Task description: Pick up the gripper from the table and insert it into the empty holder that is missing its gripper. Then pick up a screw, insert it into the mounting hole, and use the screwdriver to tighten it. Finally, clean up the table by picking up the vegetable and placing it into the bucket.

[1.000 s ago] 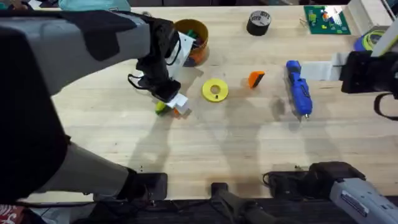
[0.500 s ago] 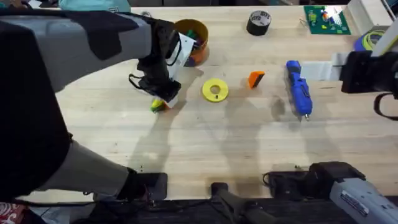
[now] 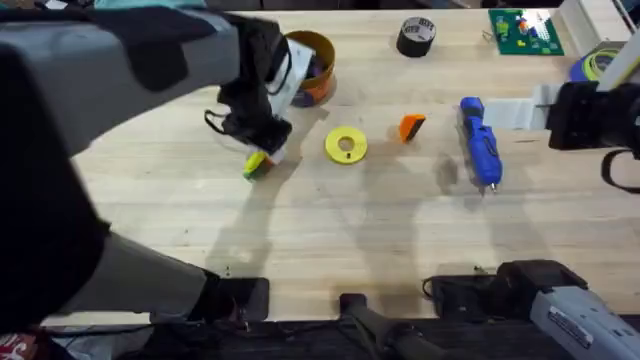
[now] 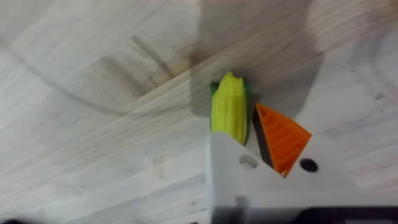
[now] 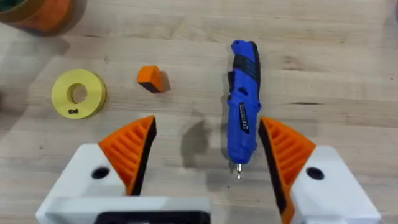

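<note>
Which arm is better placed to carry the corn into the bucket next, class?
Left. The left gripper is already down by the vegetable, close beside the bucket. The right gripper is open, far off by the screwdriver.

Bright, even room light falls from above; soft shadows spread over the table. The left arm looms big, dark and blurred near the camera.
</note>
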Action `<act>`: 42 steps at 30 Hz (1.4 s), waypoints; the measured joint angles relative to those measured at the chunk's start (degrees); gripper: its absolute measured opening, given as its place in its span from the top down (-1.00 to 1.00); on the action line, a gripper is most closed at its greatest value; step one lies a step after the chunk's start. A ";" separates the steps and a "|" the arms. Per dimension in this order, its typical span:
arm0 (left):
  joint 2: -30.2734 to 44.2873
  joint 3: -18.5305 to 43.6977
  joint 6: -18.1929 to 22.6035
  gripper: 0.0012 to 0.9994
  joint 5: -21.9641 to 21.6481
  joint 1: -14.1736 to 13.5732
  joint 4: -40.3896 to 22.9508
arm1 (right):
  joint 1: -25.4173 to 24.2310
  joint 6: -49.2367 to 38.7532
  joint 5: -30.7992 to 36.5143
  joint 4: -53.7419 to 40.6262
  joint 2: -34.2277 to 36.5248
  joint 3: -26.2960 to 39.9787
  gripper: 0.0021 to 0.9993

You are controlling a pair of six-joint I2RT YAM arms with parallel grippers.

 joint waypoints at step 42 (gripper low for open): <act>-22.75 17.70 -2.16 -0.97 -0.23 0.00 -15.39 | 0.00 0.00 0.02 -1.11 0.00 0.00 -1.00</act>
